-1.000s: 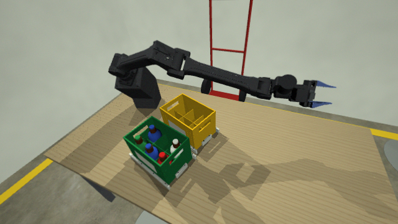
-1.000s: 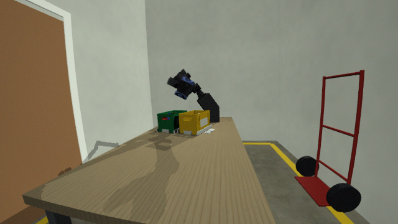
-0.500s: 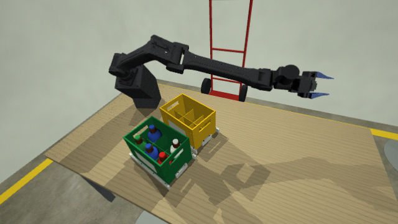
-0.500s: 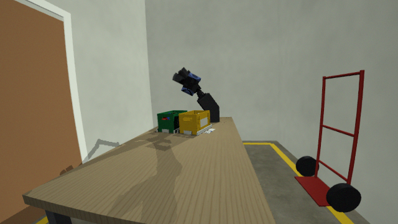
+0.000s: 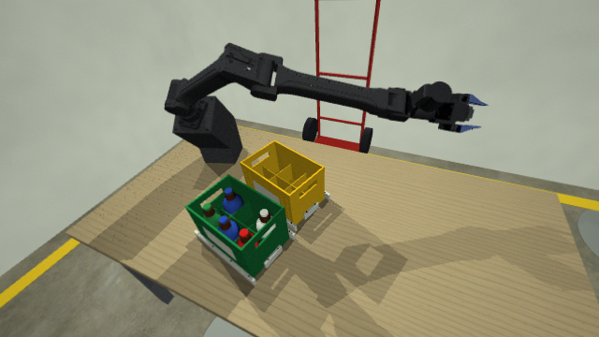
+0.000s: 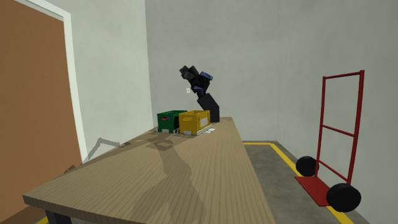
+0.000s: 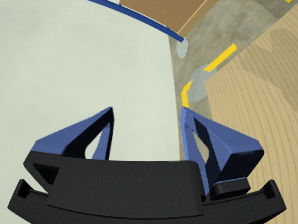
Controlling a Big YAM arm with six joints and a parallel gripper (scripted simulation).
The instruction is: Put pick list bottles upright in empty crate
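From where I stand, the black arm [image 5: 328, 90] [image 6: 190, 74] reaches high over the table [image 5: 421, 201] [image 6: 224, 174], its gripper [image 5: 484, 116] [image 6: 203, 83] [image 7: 147, 112] well right of both crates as seen from above, fingers spread with nothing between them. The green crate [image 5: 262, 256] [image 6: 168, 126], on the near left, has five bottles upright: two blue [image 5: 232, 203] [image 5: 228, 230], one green [image 5: 209, 214], one white [image 5: 263, 222], one red [image 5: 243, 238]. Just beyond it stands the yellow crate [image 5: 310, 202] [image 6: 189, 127], bottleless. The pick list [image 6: 209, 131] lies beside that, too small to read.
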